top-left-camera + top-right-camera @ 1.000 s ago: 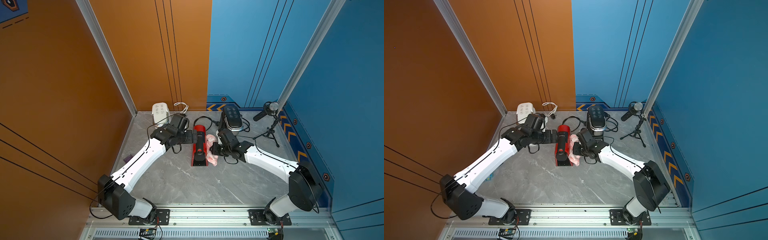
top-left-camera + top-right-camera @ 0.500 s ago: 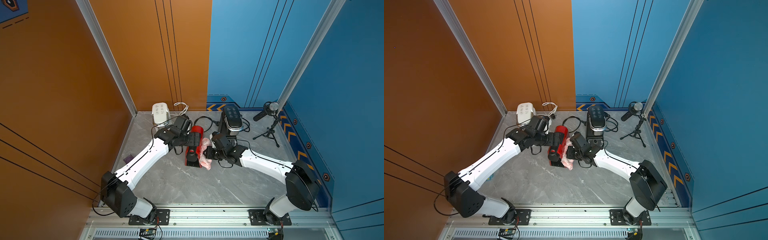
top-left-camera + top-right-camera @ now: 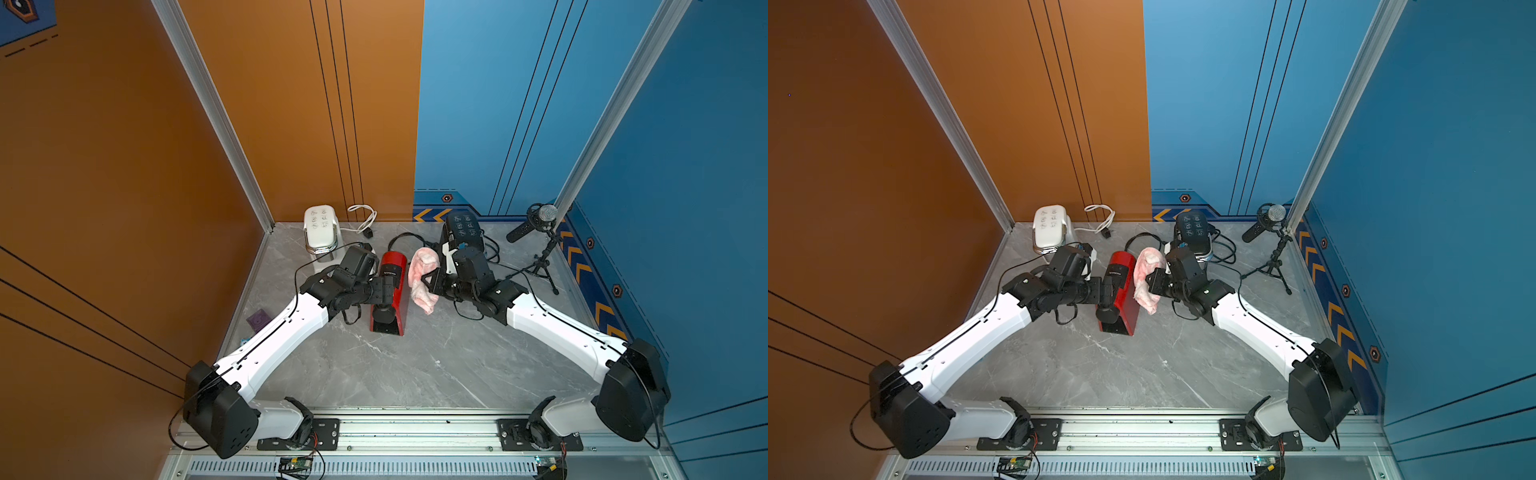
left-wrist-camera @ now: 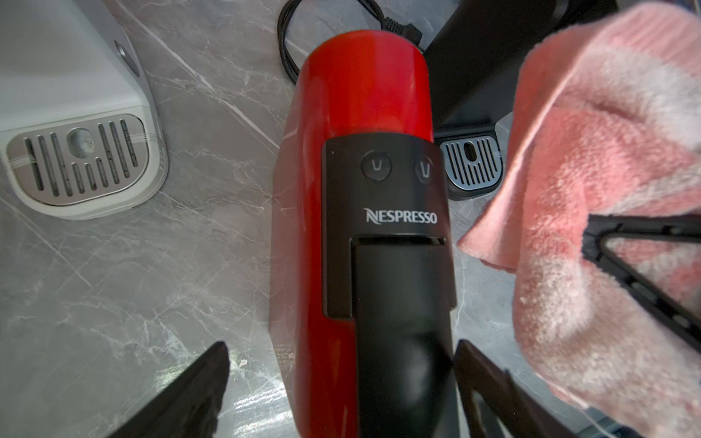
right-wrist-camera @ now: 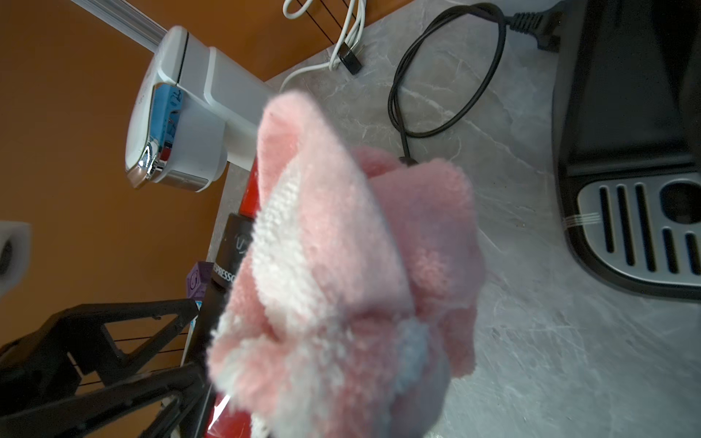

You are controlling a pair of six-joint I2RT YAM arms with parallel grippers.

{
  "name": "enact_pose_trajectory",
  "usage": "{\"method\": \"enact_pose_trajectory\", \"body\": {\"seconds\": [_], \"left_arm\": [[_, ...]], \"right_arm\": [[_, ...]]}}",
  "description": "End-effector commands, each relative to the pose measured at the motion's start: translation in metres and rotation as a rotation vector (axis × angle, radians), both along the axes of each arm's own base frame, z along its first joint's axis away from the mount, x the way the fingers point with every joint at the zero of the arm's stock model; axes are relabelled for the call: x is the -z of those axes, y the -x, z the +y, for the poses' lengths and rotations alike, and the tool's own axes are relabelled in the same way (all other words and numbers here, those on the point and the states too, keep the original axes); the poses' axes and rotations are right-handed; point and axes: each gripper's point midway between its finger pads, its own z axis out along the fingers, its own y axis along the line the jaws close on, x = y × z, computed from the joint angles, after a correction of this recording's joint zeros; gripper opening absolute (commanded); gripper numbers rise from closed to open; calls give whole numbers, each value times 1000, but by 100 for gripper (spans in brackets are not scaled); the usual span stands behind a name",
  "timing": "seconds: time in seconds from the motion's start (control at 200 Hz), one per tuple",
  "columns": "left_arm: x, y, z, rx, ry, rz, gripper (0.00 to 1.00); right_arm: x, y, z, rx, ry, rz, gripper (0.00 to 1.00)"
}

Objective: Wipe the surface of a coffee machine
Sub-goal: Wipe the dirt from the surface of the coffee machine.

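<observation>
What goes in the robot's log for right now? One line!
left tool: open, straddling red coffee machine | right tool: shut on pink cloth | cloth: beside machine, contact unclear

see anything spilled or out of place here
Nothing looks spilled or damaged. Only the black cord looped behind the red coffee machine and the white cord nearby lie loose, plugs unconnected.

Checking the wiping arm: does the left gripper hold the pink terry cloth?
No, the pink terry cloth is clamped in the right gripper.

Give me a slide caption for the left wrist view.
Open left gripper flanks the red Nespresso machine, pink cloth held beside it.
</observation>
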Motion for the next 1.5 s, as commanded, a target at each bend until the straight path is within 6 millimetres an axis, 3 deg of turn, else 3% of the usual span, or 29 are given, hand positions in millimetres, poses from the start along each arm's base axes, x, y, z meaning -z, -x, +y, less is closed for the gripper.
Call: {"method": "enact_pose_trajectory", "body": {"seconds": [0.0, 0.175, 0.34, 0.435, 0.786, 0.876, 0.991, 1.166, 1.266, 1.386, 1.491], "left_arm": [[27, 12, 22, -60, -80, 53, 93], [35, 15, 22, -59, -75, 73, 93], [38, 15, 19, -50, -70, 78, 93], [39, 16, 16, -36, -65, 86, 93], [43, 21, 12, -3, -51, 81, 93], [41, 21, 10, 4, -46, 75, 93], [35, 21, 9, 4, -39, 54, 93], [31, 23, 9, -4, -27, 44, 93], [28, 24, 7, -9, -19, 33, 93], [24, 24, 7, -21, -4, 17, 93], [22, 27, 6, -25, 5, 10, 93]], "right_arm": [[-30, -21, 23, -45, -104, -68, 0], [-30, -37, 43, -65, -193, -54, 0], [33, -40, 33, 1, -113, 24, 0], [70, -29, 36, -9, -62, 78, 0], [159, 16, 44, -39, 308, 103, 0], [173, 21, 41, -43, 382, 110, 0], [149, 27, 47, -70, 352, 66, 0], [70, 27, 48, -66, 260, -53, 0], [37, 26, 45, -50, 210, -101, 0], [14, 21, 41, -25, 176, -134, 0], [13, 14, 44, -23, 150, -122, 0]]}}
